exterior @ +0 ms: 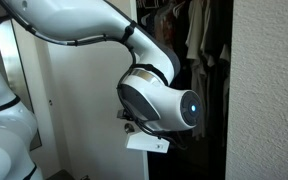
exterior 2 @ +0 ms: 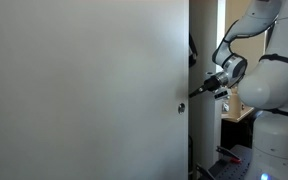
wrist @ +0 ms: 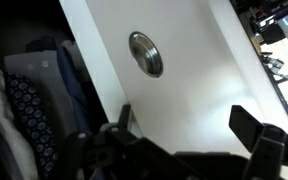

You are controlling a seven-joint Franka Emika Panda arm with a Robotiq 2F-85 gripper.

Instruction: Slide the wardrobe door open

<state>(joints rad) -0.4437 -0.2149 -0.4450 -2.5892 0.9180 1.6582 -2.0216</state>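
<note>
The wardrobe door (exterior 2: 84, 90) is a tall smooth off-white panel that fills most of an exterior view, with its small round silver pull (exterior 2: 181, 107) near the right edge. In the wrist view the door (wrist: 199, 60) lies slanted, and the pull (wrist: 146, 53) is ahead of the fingers. My gripper (wrist: 189, 125) is open, its two dark fingers spread in front of the door face above the pull and holding nothing. In an exterior view the gripper (exterior 2: 196, 92) is at the door's edge, just above the pull.
The wardrobe opening is dark, with hanging clothes (exterior: 199, 35) and folded fabric (wrist: 34, 100) beside the door's edge. A rough beige wall (exterior: 269, 90) bounds the opening. The robot's white arm (exterior: 159, 95) and base (exterior 2: 274, 120) stand close by.
</note>
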